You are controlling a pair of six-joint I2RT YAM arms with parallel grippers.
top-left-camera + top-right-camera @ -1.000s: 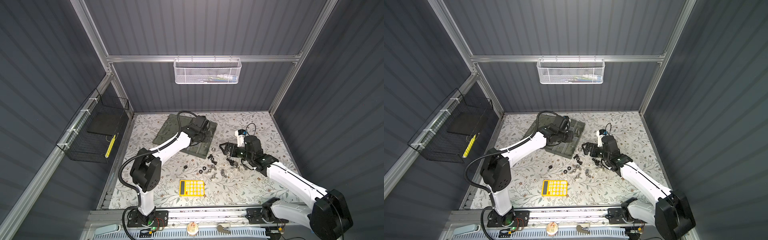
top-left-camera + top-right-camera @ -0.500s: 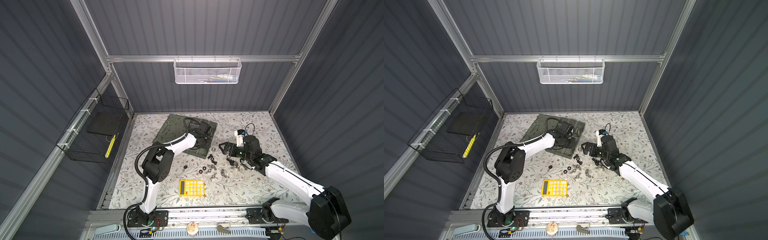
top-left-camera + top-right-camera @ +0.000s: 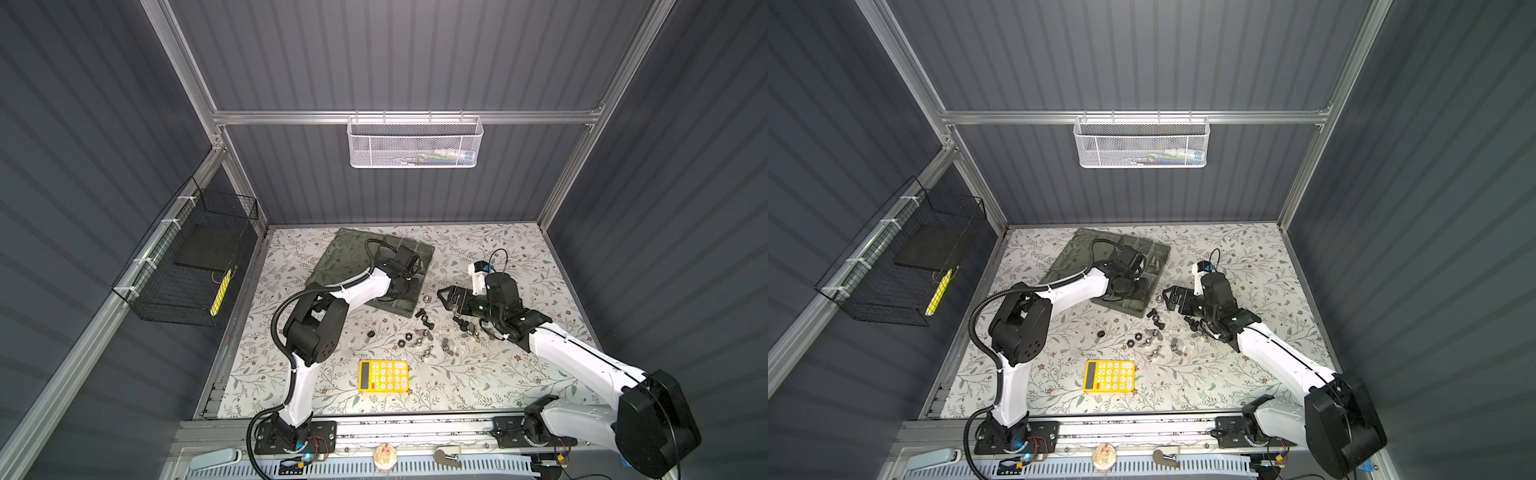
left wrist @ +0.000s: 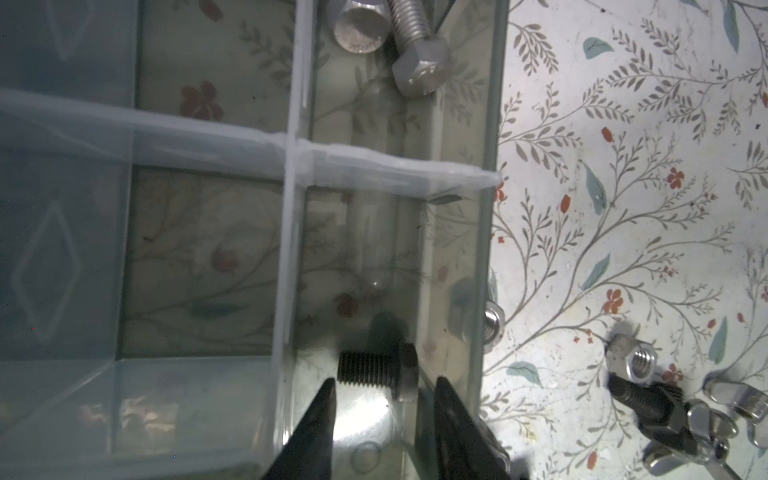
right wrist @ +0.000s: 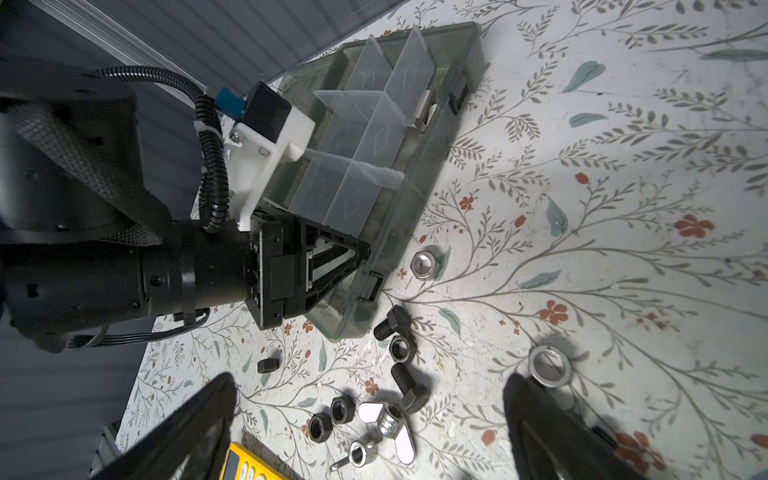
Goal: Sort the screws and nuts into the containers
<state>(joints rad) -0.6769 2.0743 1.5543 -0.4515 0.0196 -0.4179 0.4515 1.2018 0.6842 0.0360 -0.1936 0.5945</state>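
Screw [image 4: 374,370], black, lies loose in a corner compartment [image 4: 365,266] of the box [image 5: 419,183], just off the left gripper's [image 4: 386,415] parted tips. Right gripper [image 5: 374,415], spread wide, hangs above loose nuts [image 5: 340,411] and screws [image 5: 409,386] at the box's 5 o'clock in both top views.
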